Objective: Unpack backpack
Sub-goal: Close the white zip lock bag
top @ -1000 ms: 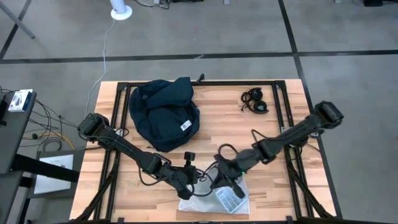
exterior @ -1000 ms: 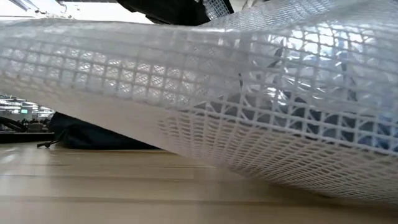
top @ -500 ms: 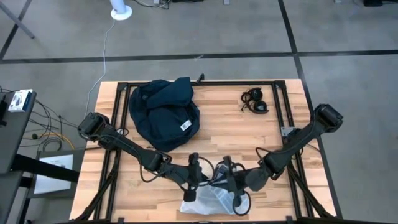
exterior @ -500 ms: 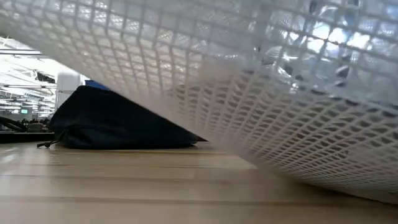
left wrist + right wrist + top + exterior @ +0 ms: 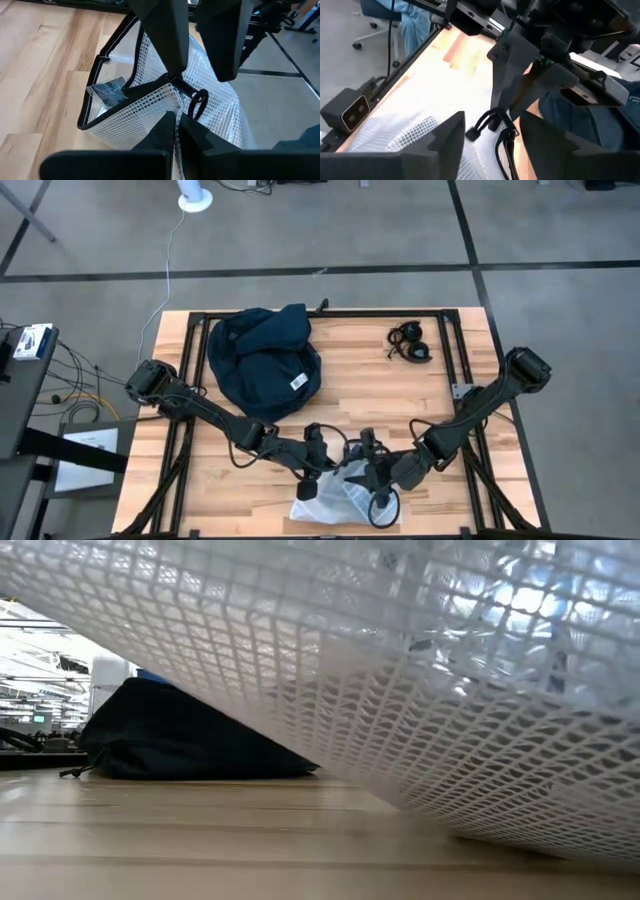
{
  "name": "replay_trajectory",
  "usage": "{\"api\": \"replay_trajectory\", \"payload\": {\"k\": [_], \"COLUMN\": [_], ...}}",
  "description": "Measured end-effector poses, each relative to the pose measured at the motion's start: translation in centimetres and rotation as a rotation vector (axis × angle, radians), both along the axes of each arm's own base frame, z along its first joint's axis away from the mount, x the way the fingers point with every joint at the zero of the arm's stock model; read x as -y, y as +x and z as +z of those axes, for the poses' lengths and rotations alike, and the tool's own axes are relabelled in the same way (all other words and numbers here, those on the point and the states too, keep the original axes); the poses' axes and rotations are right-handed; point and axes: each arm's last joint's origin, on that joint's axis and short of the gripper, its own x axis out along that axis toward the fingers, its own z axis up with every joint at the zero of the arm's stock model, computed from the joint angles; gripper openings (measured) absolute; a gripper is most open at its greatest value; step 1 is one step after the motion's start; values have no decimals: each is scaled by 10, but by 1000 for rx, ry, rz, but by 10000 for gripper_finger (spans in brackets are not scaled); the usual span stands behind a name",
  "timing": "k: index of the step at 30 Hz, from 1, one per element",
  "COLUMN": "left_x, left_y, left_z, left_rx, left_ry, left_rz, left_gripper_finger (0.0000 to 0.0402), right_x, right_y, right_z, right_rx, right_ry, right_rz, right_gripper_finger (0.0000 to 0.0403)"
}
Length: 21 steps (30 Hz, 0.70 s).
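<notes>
While both arms crowd the near edge of the table [image 5: 420, 395], the backpack [image 5: 262, 364] sits untouched at the far left, well apart from either gripper, lying slumped on the wood; the low view shows it as a dark mound [image 5: 190, 735] behind the mesh. Work centres on a clear mesh pouch [image 5: 340, 498] with black trim, already out on the table.

Left gripper [image 5: 176, 125]: fingers pressed together on the pouch's mesh edge, next to the zipper pull [image 5: 199, 102], apparently to anchor or lift that side. A small card or packet [image 5: 109, 92] shows through the mesh inside.

Right gripper [image 5: 492, 131]: fingers spread apart, nothing between them, hovering over the pouch near a black cord loop [image 5: 495, 125]. Likely lined up to take the opposite edge or the pull so the pouch can be opened.

Headphones [image 5: 410, 343] lie at the far right, clear of the action.

Judgement: pouch handling is mid-way; the backpack itself may still hold items, cannot tell.
</notes>
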Motion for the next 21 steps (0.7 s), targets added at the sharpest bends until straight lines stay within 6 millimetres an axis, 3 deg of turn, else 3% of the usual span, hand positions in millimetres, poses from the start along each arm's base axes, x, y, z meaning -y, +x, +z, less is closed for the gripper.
{"api": "replay_trajectory", "payload": {"k": [7,21], "left_x": [0,-4], "left_y": [0,4], "left_z": [0,3], "left_rx": [0,19], "left_ry": [4,-78], "left_rz": [-2,29], "left_gripper_finger": [0,0], "right_x": [8,14], "right_y": [6,12], "right_z": [1,4], "right_rx": [14,31], "right_ry": [-40,-26], "right_rz": [-3,7], "right_gripper_finger": [209,157]}}
